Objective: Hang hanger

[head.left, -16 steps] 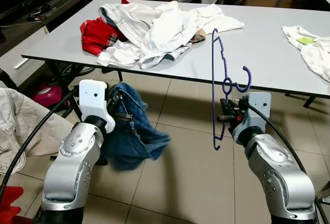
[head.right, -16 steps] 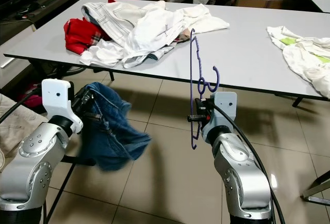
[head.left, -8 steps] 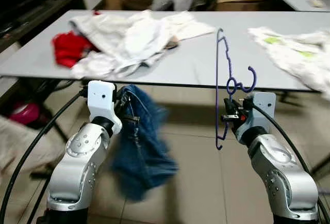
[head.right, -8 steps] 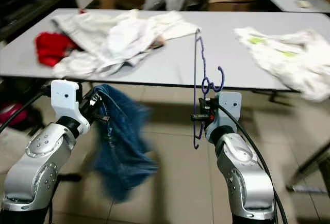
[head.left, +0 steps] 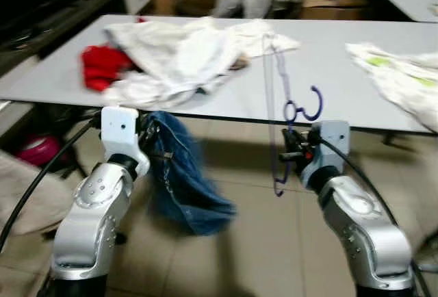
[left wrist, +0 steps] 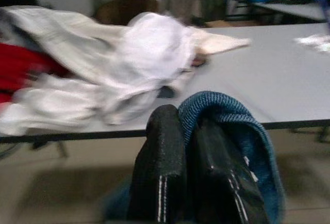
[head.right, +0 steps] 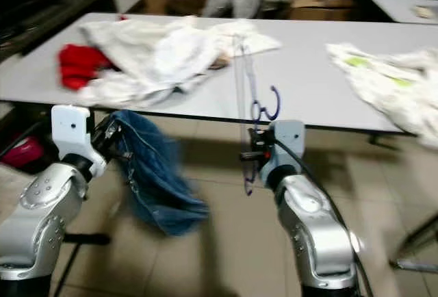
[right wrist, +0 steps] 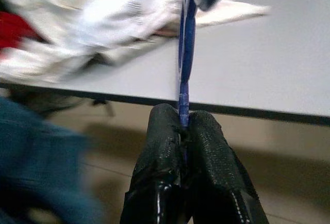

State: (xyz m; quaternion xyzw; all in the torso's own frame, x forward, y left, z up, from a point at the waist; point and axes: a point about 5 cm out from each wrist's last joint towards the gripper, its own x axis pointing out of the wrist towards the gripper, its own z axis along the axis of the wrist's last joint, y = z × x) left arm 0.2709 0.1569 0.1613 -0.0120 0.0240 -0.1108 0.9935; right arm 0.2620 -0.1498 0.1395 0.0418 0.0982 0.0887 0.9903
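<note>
A long grey surface [head.left: 356, 92] spans the room ahead of the robot, standing on a tiled floor [head.left: 253, 242]. A heap of white clothes [head.left: 185, 54] with a red garment [head.left: 99, 64] beside it lies on the left part of the surface, and another pale garment [head.left: 397, 78] lies toward its right end. The head views are blurred, so fine detail is uncertain.

The left hand [left wrist: 193, 157] is pressed together on a fold of blue jeans [head.left: 181, 177], which droop below it in front of the surface's near edge, clear of the floor. The denim looks heavy and limp for its size: it will swing and sag when carried, and a pinch on a thick folded edge like this one seems a secure hold.

The right hand [right wrist: 184, 126] pinches the thin blue hanger [head.left: 277, 105] near the base of its hook, fingers closed tight around it. The hanger stands roughly upright above the hand, in the air just in front of the surface's edge, its hook [head.left: 311, 104] curling out to the side near the hand.

The hanger appears to be light, stiff and smooth. Judging by its thin round wire, it could twist or slip between the pads if knocked, so a firm grip near a bend or the twisted neck below the hook would keep it from pivoting. It is springy enough to flex under the weight of the jeans.
</note>
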